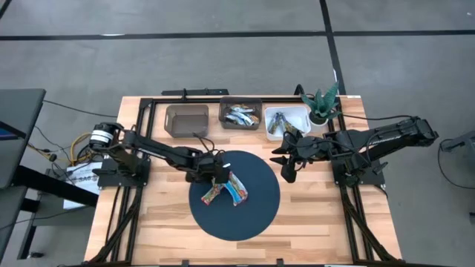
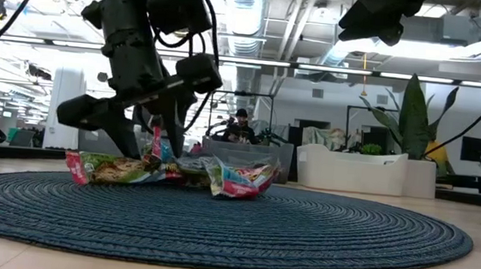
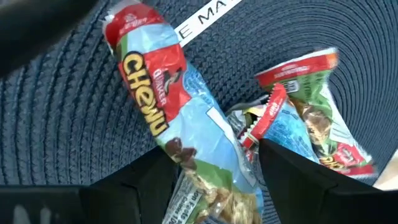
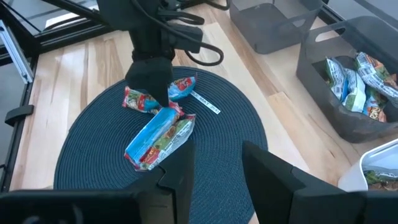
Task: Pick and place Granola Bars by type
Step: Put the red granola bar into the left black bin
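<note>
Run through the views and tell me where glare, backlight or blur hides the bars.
Low view: bright ceiling lights behind leave the left gripper a dark silhouette over the bars. Left wrist view: the red-blue bar is sharp, the near jaws blurred. High view: even light, wrappers small. Right wrist view: clear, slight sheen on the mat.

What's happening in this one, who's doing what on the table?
A two-armed robot is sorting granola bars into bins. The left gripper is down on the round blue mat, open, its fingers either side of one of several red-and-blue bars lying there. The right gripper waits above the mat's edge, holding nothing. At the back of the table, the left grey bin looks empty, while the middle grey bin and the white bin already hold bars.
</note>
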`<state>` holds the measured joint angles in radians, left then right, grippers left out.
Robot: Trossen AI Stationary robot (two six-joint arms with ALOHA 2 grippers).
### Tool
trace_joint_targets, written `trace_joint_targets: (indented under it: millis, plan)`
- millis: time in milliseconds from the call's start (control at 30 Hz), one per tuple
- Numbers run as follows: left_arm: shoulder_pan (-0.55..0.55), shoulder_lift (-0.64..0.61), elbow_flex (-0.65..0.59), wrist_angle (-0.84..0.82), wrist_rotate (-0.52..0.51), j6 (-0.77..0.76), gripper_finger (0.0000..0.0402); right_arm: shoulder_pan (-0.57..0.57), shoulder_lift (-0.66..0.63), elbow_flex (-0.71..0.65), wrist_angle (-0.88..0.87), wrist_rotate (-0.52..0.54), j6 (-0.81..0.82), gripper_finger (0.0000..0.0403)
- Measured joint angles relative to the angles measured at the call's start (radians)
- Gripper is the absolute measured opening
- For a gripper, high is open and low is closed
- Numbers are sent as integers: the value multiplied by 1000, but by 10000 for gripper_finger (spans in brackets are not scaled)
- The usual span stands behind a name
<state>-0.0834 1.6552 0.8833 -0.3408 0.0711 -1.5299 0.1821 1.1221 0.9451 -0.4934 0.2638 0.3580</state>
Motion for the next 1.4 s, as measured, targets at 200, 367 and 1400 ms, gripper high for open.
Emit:
trace_joint_targets:
  millis: [200,367,1400]
  plan:
    - [0,0,0,-1,2,0,204,0,0,0,0,0,0,124]
    - [0,0,0,2,14,4,139,0,0,0,0,0,-1,124]
    - [307,-345,91,-473,-497,254,36,-70,0,0,173,4,-129,124]
